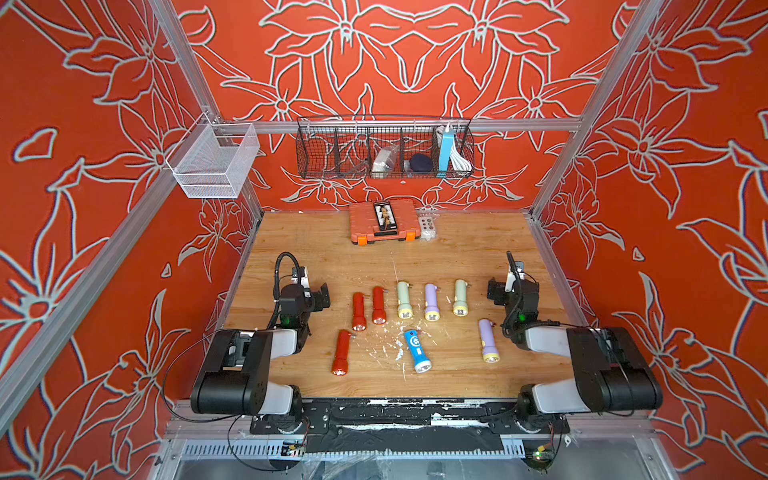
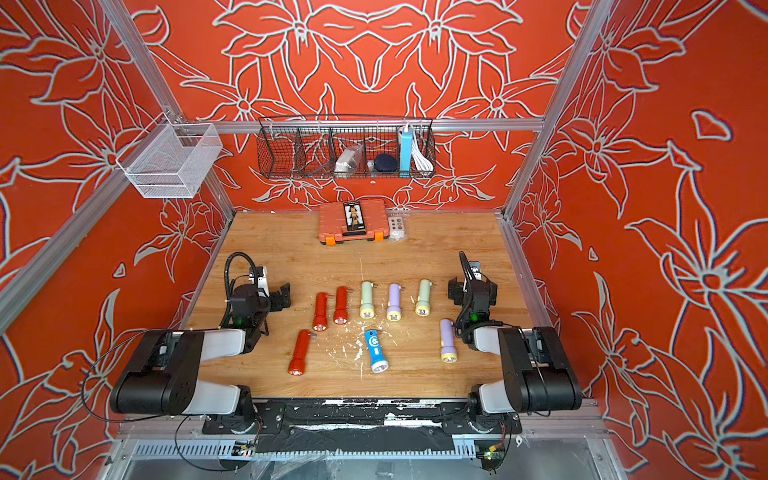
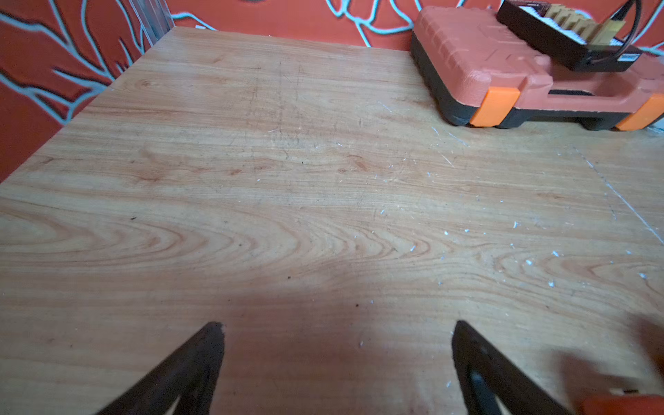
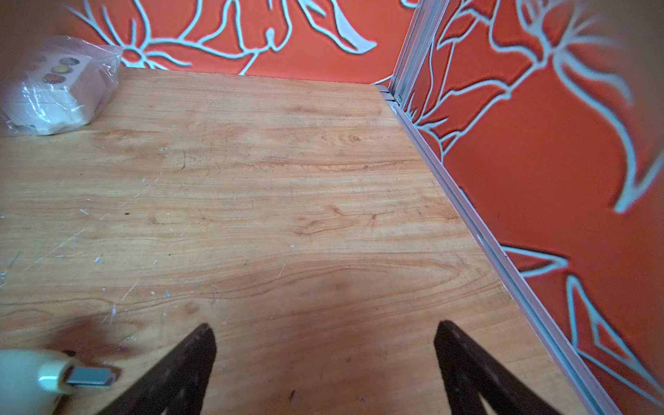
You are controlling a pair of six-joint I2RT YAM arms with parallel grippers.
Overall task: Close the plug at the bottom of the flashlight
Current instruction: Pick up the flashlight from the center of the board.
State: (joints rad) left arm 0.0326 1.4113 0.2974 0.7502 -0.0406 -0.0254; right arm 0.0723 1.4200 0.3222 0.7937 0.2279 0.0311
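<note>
Several flashlights lie on the wooden table (image 1: 316, 257) between my arms, lenses toward the front: three red ones (image 1: 358, 311), two pale green (image 1: 404, 300), two purple (image 1: 432, 302) and a blue one (image 1: 417, 351). In the right wrist view the tail of a pale green flashlight (image 4: 21, 377) shows its metal plug (image 4: 90, 377) sticking out. My left gripper (image 1: 322, 297) (image 3: 337, 327) hovers open left of the red flashlights, nothing between its fingers. My right gripper (image 1: 494, 293) (image 4: 323, 328) is open and empty, just right of the rightmost green flashlight (image 1: 460, 297).
An orange tool case (image 1: 383, 222) and a plastic-wrapped box (image 1: 428, 227) sit at the table's back edge. A black wire basket (image 1: 384, 149) and a white mesh basket (image 1: 216, 162) hang on the frame above. Aluminium rails (image 4: 503, 258) border the sides.
</note>
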